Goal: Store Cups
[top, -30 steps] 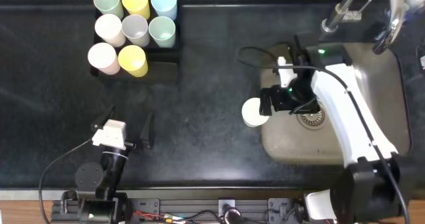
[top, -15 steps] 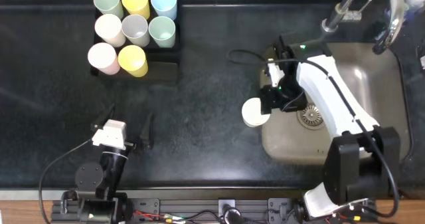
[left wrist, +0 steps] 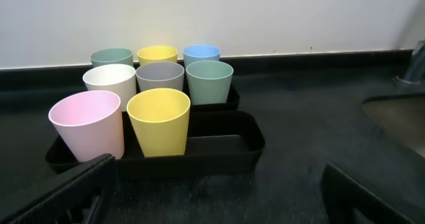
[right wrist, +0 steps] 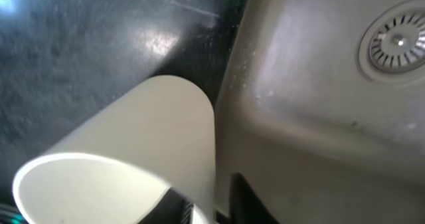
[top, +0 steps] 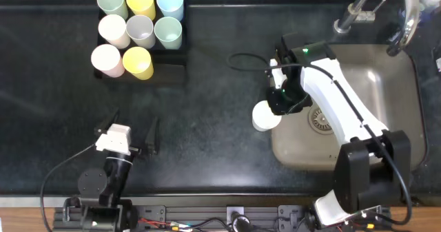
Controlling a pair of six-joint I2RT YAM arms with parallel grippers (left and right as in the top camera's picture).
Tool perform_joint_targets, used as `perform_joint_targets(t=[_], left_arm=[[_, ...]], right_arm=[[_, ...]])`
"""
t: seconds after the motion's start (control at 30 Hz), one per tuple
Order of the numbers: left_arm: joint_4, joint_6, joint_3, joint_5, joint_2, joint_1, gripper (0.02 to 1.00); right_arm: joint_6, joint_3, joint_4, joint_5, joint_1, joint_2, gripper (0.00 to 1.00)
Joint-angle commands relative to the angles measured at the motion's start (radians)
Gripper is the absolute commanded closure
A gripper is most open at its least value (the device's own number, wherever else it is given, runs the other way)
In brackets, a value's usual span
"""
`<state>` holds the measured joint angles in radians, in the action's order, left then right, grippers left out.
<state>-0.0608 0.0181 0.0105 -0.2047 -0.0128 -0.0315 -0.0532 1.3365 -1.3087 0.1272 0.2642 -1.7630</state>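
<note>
My right gripper is shut on a cream cup at the left rim of the sink. In the right wrist view the cup stands on the counter beside the sink, its wall pinched near the rim by my right gripper. A black tray at the far left holds several upright cups in pink, yellow, white, grey, green and blue. In the left wrist view the tray has one bare slot at its near right corner. My left gripper rests open near the front left, facing the tray; its fingertips frame it in the left wrist view.
A faucet stands behind the sink, and the drain lies in the basin floor. A black cable loops over the counter beside the right arm. The dark counter between tray and sink is bare but for the cream cup.
The right arm has swung a little toward the far left, closing on the cream cup at the sink's rim. The left arm has not moved.
</note>
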Motion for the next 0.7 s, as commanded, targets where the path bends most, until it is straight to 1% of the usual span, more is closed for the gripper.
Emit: perform_joint_targets(t=[0.03, 0.07, 0.17, 0.23, 0.4, 0.53, 0.7], left_arm=[[-0.002, -0.018, -0.003, 0.004, 0.01, -0.005, 0.02], [-0.002, -0.018, -0.003, 0.005, 0.01, -0.005, 0.018], [-0.002, -0.018, -0.003, 0.004, 0.01, -0.005, 0.018], [-0.002, -0.018, -0.003, 0.004, 0.01, -0.005, 0.018], [-0.002, -0.018, -0.003, 0.004, 0.01, -0.005, 0.018], [-0.002, -0.018, -0.003, 0.004, 0.01, -0.005, 0.018], [-0.002, -0.018, -0.003, 0.004, 0.01, -0.005, 0.018]], right_arm=[[0.009, 0.012, 0.005, 0.011, 0.006, -0.003, 0.915], [0.009, 0.013, 0.005, 0.011, 0.007, -0.003, 0.956], [0.008, 0.013, 0.005, 0.018, 0.013, -0.003, 0.958], [0.008, 0.013, 0.014, 0.039, 0.024, -0.002, 0.958], [0.008, 0.074, 0.028, 0.032, 0.069, -0.002, 0.958], [0.018, 0.228, 0.026, 0.031, 0.095, -0.002, 0.956], [0.061, 0.466, 0.04, 0.029, 0.116, -0.007, 0.961]])
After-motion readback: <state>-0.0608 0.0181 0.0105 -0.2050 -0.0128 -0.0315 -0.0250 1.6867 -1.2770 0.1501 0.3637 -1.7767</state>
